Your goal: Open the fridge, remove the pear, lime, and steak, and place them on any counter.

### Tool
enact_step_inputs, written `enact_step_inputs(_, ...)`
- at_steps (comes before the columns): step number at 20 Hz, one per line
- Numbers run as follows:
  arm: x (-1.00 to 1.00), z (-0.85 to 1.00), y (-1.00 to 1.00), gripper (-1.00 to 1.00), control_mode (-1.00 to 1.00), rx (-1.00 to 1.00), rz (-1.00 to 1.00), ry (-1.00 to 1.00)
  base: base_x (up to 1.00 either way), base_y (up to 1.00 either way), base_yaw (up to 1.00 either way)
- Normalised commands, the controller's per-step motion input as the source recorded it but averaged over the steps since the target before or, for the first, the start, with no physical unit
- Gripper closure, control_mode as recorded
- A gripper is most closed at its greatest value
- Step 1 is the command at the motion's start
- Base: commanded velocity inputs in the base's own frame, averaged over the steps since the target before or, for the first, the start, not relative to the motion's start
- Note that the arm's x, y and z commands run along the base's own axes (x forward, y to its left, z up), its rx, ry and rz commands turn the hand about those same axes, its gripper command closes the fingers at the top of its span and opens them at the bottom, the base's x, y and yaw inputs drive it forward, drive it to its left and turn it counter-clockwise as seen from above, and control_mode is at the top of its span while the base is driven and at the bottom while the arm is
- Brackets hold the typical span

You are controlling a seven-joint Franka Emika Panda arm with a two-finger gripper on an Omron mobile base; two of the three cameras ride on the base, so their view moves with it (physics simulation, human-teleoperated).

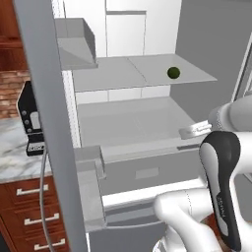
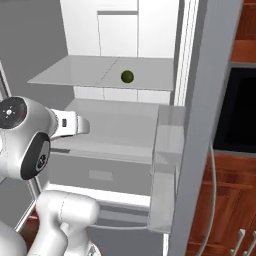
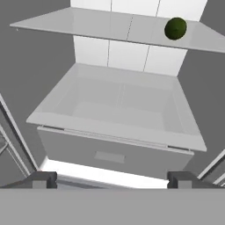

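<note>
Fridge (image 1: 147,123): plain grey appliance, both doors swung open, white shelved interior exposed. Left door stands edge-on at the near left of the left base view, its long thin curved handle (image 1: 45,197) hanging down the outer face. Right door stands edge-on at the near right of the right base view, carrying pale door bins (image 2: 167,165) on its inner side.

Shelf (image 3: 110,26): flat pale grey panel spanning the upper interior, split by a thin seam near its middle.

Lime (image 3: 175,28): small dark green ball, resting alone on the shelf, right of the seam and toward the far right of the panel; also seen at (image 1: 173,73) and (image 2: 127,76).

Drawer (image 3: 118,110): wide shallow open-topped tray below the shelf, grey front panel facing near.

Counter (image 1: 15,147): white and grey veined marble top to the left of the fridge, over reddish-brown wood drawers with silver handles.

Gripper (image 3: 112,180): two dark fingertips (image 3: 41,179) set wide apart, nothing between them, held near and low in front of the drawer, well apart from the lime.

Arm (image 1: 224,187): white with dark joints, rising in front of the fridge's lower section.
</note>
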Motion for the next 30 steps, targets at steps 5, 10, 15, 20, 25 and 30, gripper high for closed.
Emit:
enact_step_inputs(5, 0.0, 0.0, 0.0, -1.0, 1.0, 0.0, 0.0, 0.0, 0.67, 0.0, 0.0)
enact_step_inputs(10, 0.0, 0.0, 0.0, -1.0, 1.0, 0.0, 0.0, 0.0, 0.49, 0.0, 0.0)
enact_step_inputs(15, 0.0, 0.0, 0.0, -1.0, 1.0, 0.0, 0.0, 0.0, 0.26, 0.0, -0.03)
enact_step_inputs(20, 0.24, 0.25, -0.01, -1.0, -1.0, 0.0, -0.01, 0.16, 0.0, 0.0, 0.0)
enact_step_inputs(25, 0.19, 0.0, 0.0, -1.0, -1.0, 0.0, -0.07, 0.04, 0.0, 0.0, 0.0)
enact_step_inputs(30, 0.19, 0.0, -0.12, -1.0, -1.0, 0.0, -0.08, 0.01, 0.0, 0.0, 0.0)
